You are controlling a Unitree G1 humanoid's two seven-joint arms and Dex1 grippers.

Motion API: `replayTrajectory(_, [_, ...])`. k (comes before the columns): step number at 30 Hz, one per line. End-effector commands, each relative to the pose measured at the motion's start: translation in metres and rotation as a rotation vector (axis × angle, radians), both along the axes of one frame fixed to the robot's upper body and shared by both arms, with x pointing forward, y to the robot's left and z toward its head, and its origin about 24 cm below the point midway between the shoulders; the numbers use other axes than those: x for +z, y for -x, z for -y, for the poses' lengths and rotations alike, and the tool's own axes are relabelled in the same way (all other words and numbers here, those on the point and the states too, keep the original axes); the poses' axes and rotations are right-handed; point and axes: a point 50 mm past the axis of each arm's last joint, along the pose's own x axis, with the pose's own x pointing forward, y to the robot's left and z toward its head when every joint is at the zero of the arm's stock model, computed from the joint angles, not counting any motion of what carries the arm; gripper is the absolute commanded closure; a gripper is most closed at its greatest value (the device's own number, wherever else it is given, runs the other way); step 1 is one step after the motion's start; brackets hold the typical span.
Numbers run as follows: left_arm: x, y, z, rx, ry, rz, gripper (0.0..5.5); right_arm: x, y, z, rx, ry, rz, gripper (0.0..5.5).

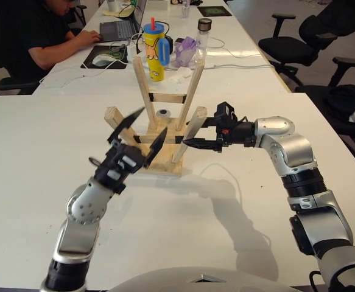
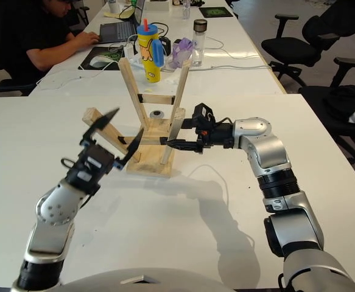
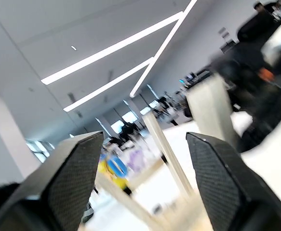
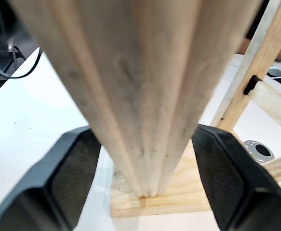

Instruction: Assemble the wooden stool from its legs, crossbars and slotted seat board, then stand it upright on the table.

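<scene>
Wooden and pale, the stool (image 1: 165,121) is sitting upside down on the white counter (image 1: 43,152). Its seat board (image 1: 163,165) is lying flat and its four legs are pointing up, tied by crossbars (image 1: 168,98). So the building stage appears to be nearly over, and the step in hand looks like taking hold of the stool to turn it over.

The right gripper (image 1: 188,143) is reaching in sideways around the near leg (image 1: 189,131). In the right wrist view that leg is running between the fingers (image 4: 77,178), with a pad on each side and the seat board lying just below them.

The left gripper (image 1: 154,120) is hovering with its fingers (image 3: 77,183) spread wide and holding nothing. The opposite near leg (image 1: 112,115) is standing just beyond one fingertip, and the lower crossbar is passing behind the gap.

A yellow cup (image 1: 154,52) is standing well beyond the stool, far from either set of fingers.

Next, the right fingers are probably needing to close on their leg, and the left ones on their own leg or crossbar. After that, both arms should be lifting together and rolling the stool until the seat is facing up. The two near legs are leaning outward, so an uneven pull is risking a leg working loose from its slot, and the turn wants a slow, balanced motion.
</scene>
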Motion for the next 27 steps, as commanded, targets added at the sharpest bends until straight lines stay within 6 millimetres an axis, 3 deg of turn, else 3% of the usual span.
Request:
replayTrajectory(1, [-0.031,0.003,-0.011,-0.047,-0.012,-0.170,2.30,-0.034,0.021,0.028,-0.039,0.145,-0.119,2.33])
replayTrajectory(4, [-0.059,-0.003,-0.010,-0.053,0.020,-0.375,2.51,-0.054,0.033,0.044,-0.107,0.182,-0.190,2.30])
replayTrajectory(8, [-0.082,-0.014,0.000,-0.021,0.135,-0.583,3.05,-0.060,0.037,0.052,-0.213,0.087,-0.228,2.57])
replayTrajectory(13, [-0.091,-0.024,0.003,0.069,0.152,-0.636,3.88,-0.046,0.028,0.056,-0.389,-0.113,-0.164,3.43])
replayTrajectory(16, [-0.097,-0.029,-0.002,0.138,0.111,-0.649,3.91,-0.028,0.024,0.052,-0.451,-0.194,-0.085,3.79])
replayTrajectory(20, [-0.109,-0.027,-0.008,0.183,0.038,-0.712,3.91,0.014,0.019,0.042,-0.449,-0.373,-0.017,3.79])
replayTrajectory(23, [-0.119,-0.024,-0.007,0.170,-0.001,-0.775,3.91,0.077,0.018,0.024,-0.366,-0.654,0.054,3.79])
replayTrajectory(27, [-0.128,-0.024,-0.003,0.150,-0.045,-0.834,3.91,0.134,0.024,0.007,-0.269,-0.865,0.130,3.79])
